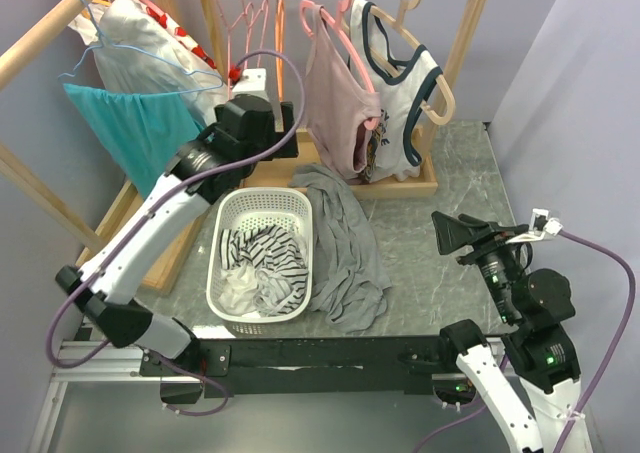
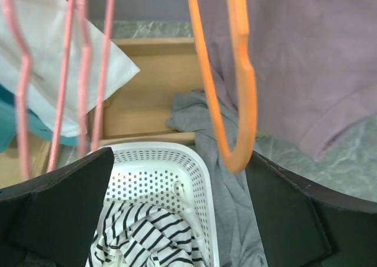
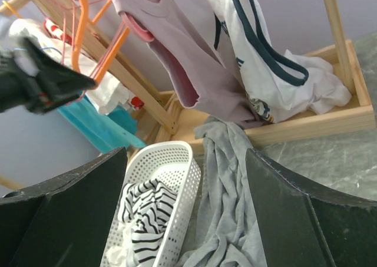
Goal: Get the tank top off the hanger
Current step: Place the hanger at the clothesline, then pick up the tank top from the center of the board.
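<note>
- The tank top is plain grey, soft and thin, and lies crumpled on the marble-patterned worktop with long folds running down its length
- It sits just right of the white basket, its left edge against the basket's right rim
- Its long axis runs from the far side toward the near edge of the worktop, leaning slightly to the right as it comes nearer
- The far end is narrow and touches the wooden base of the clothes rack; the near end is wider and bunched into a heap close to the worktop's front edge
- I cannot tell which end holds the straps
- The orange hanger hangs well above the tank top and apart from it; in the left wrist view its lower curve dangles in front of the gap between the jaws
- The left gripper is up by the rack with its jaws spread wide, gripping nothing
- The right gripper hovers over the right side of the worktop, jaws also wide and holding nothing, facing the rack
- A striped cloth lies inside the basket
</note>
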Motion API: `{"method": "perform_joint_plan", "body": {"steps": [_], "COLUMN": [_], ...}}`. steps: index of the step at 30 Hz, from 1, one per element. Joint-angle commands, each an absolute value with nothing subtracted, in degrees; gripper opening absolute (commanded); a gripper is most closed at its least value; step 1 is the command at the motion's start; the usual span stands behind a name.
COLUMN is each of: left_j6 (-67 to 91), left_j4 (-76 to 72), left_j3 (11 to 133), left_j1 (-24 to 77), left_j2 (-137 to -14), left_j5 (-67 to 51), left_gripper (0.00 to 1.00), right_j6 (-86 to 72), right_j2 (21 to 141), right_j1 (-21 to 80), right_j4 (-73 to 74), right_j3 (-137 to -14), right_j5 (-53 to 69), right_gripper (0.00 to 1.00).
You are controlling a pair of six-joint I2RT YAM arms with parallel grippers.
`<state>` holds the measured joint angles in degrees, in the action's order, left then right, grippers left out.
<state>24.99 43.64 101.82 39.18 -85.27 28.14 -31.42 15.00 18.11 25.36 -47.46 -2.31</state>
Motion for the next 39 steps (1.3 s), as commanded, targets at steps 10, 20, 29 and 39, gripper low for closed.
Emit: {"method": "perform_joint_plan", "body": {"steps": [10, 20, 29, 39], "left_j6": [22.77, 16.53, 15.91, 16.17], "left_j4": [17.07, 15.99, 17.22, 19.24], "left_j3": [77.91, 72.33, 74.62, 72.78], "left_j1": [41.92, 53.52, 54.40, 54.41], "left_j2": [-59.87, -59.84, -65.03, -62.76], "left_j5": [2.93, -0.26, -0.18, 4.39], "left_gripper": [1.00, 0.99, 1.00, 0.99], "right_j6": [-29.00, -30.24, -27.95, -29.88], "right_j2": [31.09, 45.50, 63.71, 81.99], "right_j1": [18.02, 17.93, 22.58, 31.72], "right_j4": [32.60, 24.37, 21.01, 20.56], "right_j3": [-47.20, -38.41, -41.12, -50.79], "right_j5": [3.56, 11.04, 9.06, 2.30], "right_gripper": [0.94, 0.99, 0.99, 0.99]}}
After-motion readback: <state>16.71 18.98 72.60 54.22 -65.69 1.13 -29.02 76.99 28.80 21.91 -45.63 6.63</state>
